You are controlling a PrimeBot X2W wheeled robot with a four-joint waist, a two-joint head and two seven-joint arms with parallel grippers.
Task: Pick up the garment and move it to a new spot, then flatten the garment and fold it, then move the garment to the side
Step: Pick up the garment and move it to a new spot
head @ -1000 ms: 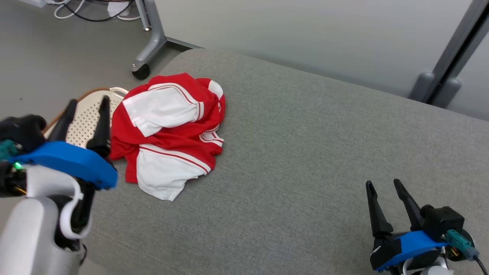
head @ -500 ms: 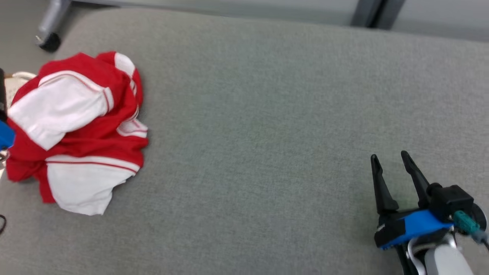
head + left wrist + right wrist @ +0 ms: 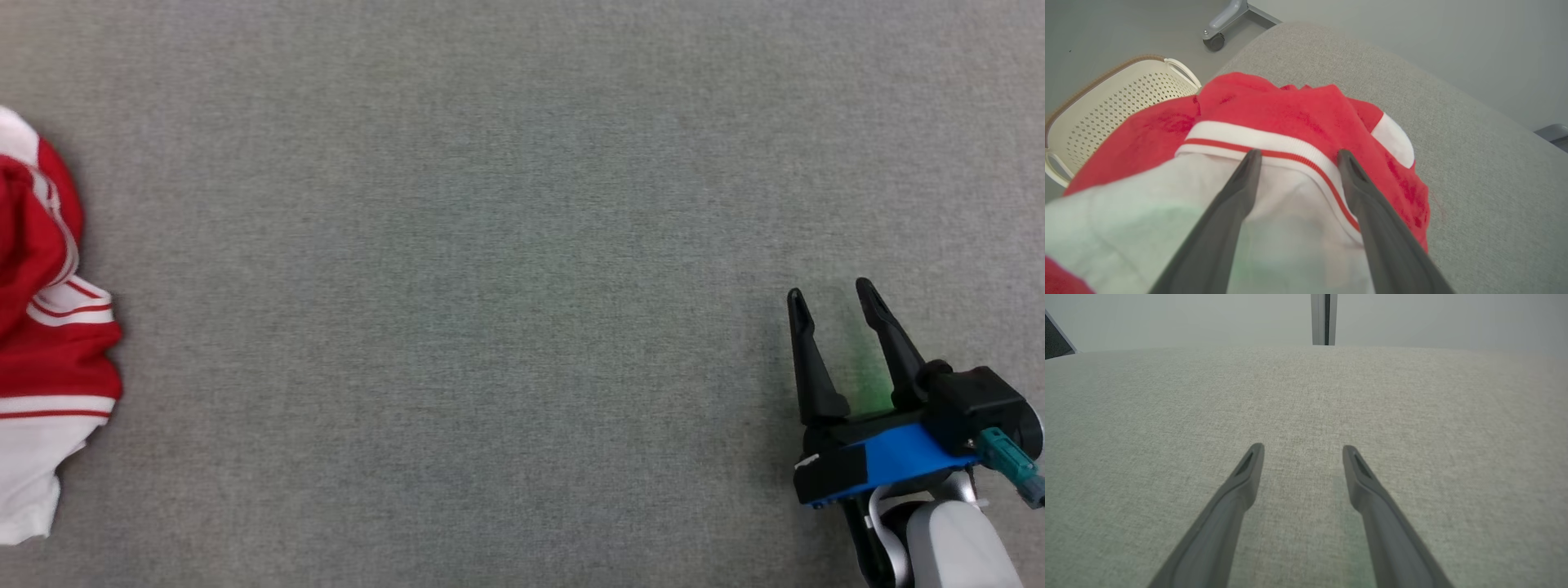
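- Your right gripper sits low at the right of the head view, fingers spread wide with nothing between them, over bare grey upholstery.
- Your left gripper is likewise released, fingers wide apart, right over the garment. Its tips lie above the white panel, just short of a white band with a red stripe. Whether they touch the cloth: cannot tell.
- The garment is red and white, crumpled in a heap at the left end of the upholstery, well apart from your right gripper.
- Beyond the heap you see a cream perforated basket down on the floor.
- Farther off is a black caster on a grey frame leg.
- Past the upholstery's far edge, in the right wrist view, stands an upright grey post.
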